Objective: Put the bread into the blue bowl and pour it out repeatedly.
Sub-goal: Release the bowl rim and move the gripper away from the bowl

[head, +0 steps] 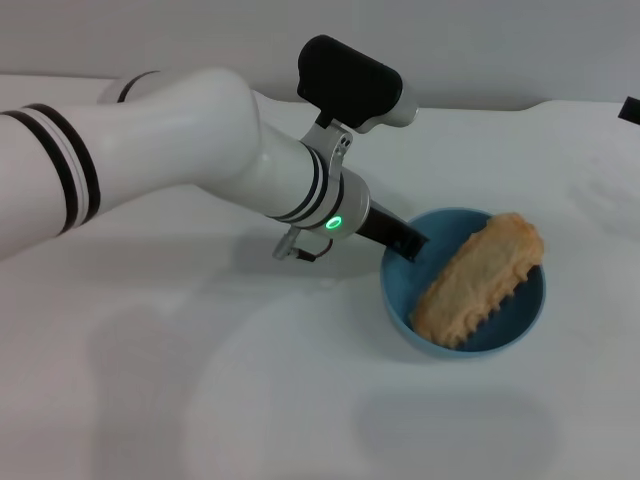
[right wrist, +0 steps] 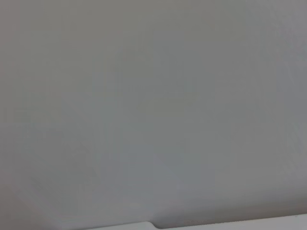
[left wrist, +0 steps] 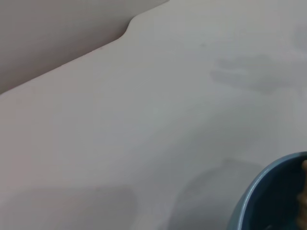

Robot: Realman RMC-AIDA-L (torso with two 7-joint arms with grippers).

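Note:
The blue bowl [head: 400, 300] stands on the white table right of centre in the head view. The bread [head: 480, 278] lies slanted inside it, tan scalloped underside up, its far end resting on the bowl's far right rim. My left gripper [head: 405, 243] reaches in from the left, and its black tip sits at the bowl's far-left rim. The left wrist view shows only a piece of the blue bowl [left wrist: 268, 196] at one corner, with a sliver of bread [left wrist: 303, 191] inside. A dark bit of my right gripper [head: 630, 108] shows at the far right edge, away from the bowl.
The white table [head: 300, 400] spreads around the bowl on all sides. Its far edge meets a grey wall [head: 500, 50]. The right wrist view shows only that wall [right wrist: 153, 105] and a strip of table edge [right wrist: 230, 224].

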